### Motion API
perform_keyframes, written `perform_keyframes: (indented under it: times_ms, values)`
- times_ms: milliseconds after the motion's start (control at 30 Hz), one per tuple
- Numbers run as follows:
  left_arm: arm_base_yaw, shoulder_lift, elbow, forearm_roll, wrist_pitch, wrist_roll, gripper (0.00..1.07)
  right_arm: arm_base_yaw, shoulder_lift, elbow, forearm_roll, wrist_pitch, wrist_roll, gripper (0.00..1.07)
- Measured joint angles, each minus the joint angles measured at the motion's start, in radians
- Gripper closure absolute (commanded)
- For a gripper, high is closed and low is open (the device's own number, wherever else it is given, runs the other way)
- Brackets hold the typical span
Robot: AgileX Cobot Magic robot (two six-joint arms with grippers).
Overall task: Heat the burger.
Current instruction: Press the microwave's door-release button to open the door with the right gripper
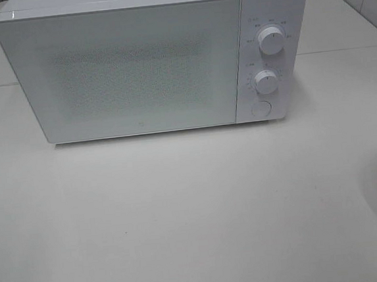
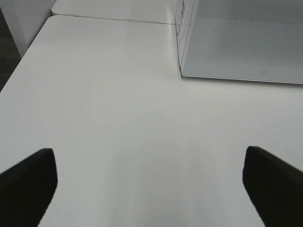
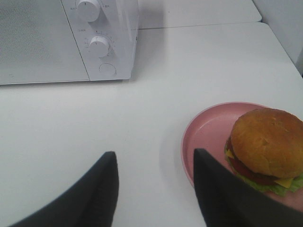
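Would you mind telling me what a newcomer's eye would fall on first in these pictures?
The big white microwave dominates the back of the table, its door closed and two knobs on its right panel. Next comes the tall burger, sitting on a pink plate off to the right in front of the microwave, the only colour in the scene.

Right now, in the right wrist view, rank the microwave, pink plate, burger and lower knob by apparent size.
1. microwave, though cropped by the frame
2. pink plate
3. burger, sitting on it
4. lower knob, smallest
The plate and burger lie nearer the camera, which inflates them.
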Motion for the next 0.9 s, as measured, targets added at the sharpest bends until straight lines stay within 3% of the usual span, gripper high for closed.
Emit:
perform_keyframes:
  times_ms: [467,567,600,633,700,800,900]
  values:
    - [0.0,0.0,0.0,0.0,0.0,0.0,0.06,0.0,0.0,0.0,0.0,0.0,0.0,0.62]
    - [0.0,0.0,0.0,0.0,0.0,0.0,0.06,0.0,0.0,0.0,0.0,0.0,0.0,0.52]
    - [0.0,0.0,0.0,0.0,0.0,0.0,0.06,0.0,0.0,0.0,0.0,0.0,0.0,0.39]
    - [0.0,0.0,0.0,0.0,0.0,0.0,0.06,0.0,0.0,0.0,0.0,0.0,0.0,0.39]
    - [0.0,0.0,0.0,0.0,0.0,0.0,0.06,0.0,0.0,-0.006,0.0,-0.012,0.0,0.22]
    - [0.0,0.0,0.0,0.0,0.0,0.0,0.06,0.0,0.003,-0.014,-0.002,-0.058,0.0,0.15]
    - [0.0,0.0,0.0,0.0,0.0,0.0,0.06,0.0,0.049,-0.019,-0.003,-0.125,0.0,0.16]
